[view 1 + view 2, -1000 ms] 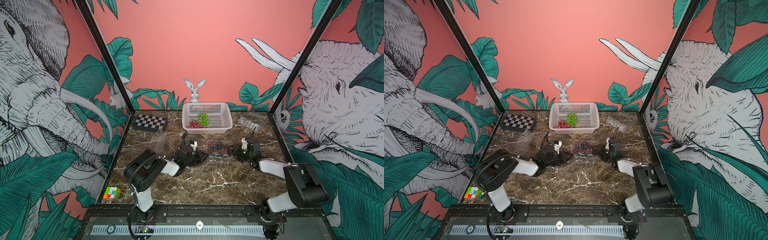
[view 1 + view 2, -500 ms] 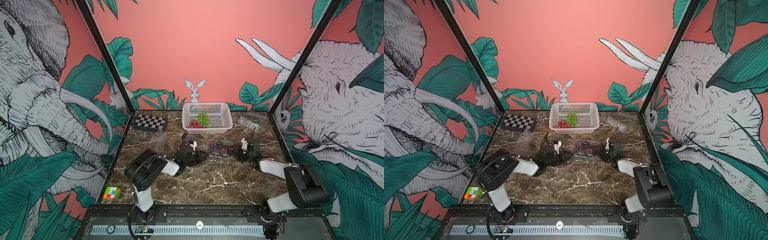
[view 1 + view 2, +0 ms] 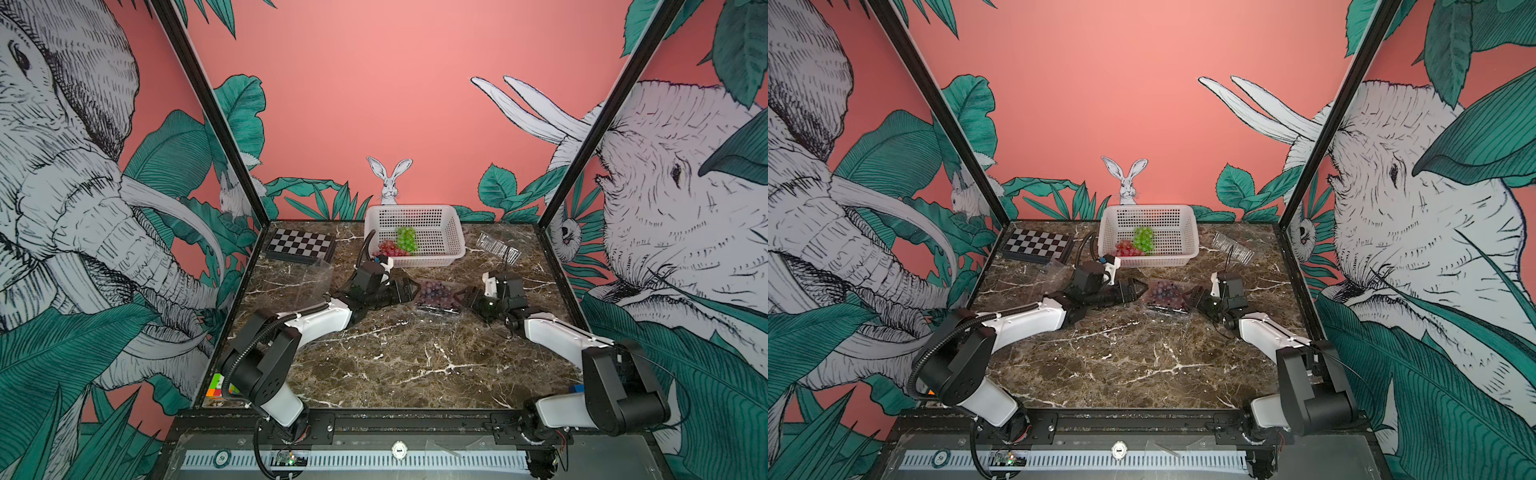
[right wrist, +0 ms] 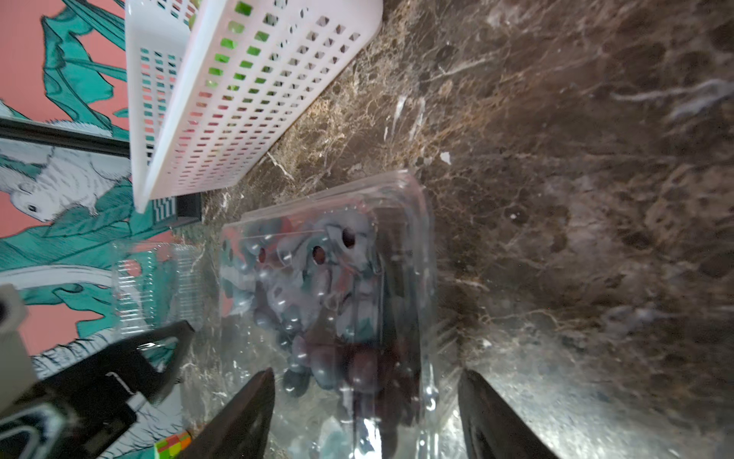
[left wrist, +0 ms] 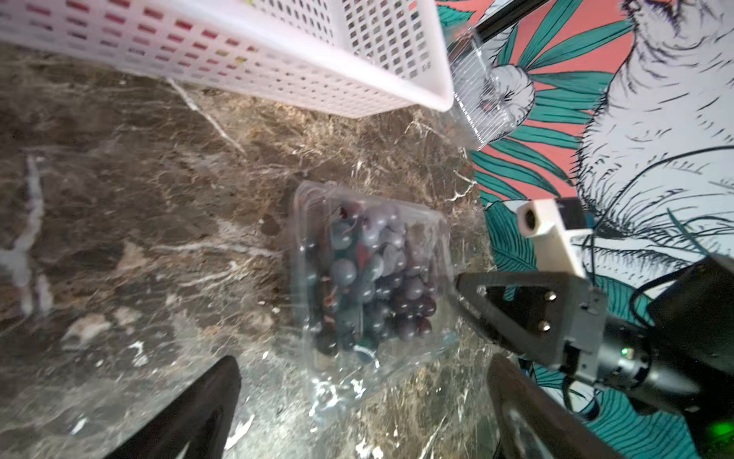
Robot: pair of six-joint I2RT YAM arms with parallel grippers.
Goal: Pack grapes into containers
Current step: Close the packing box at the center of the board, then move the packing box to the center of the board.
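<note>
Dark grapes (image 3: 435,292) fill a clear punnet (image 3: 439,311) mid-table, lid down, flat on the marble. Left gripper (image 3: 411,289) sits at one end, jaws wide, released, holding nothing. Right gripper (image 3: 464,297) is at the opposite end. In the right wrist view its fingers (image 4: 488,413) stand either side of the punnet end, spread, with that one clear of the wall, so no squeeze. Just behind, a white basket (image 3: 415,208) holds green grapes (image 3: 406,239) and red grapes (image 3: 388,248), touching. Empty punnet (image 3: 309,275) lies left, beside the chessboard (image 3: 300,245). Second empty punnet (image 3: 498,248) is back right, near the wall. Cube (image 3: 216,384) at the front-left corner. Bare table (image 3: 395,361) runs from the filled punnet to the front edge, between the arms.
</note>
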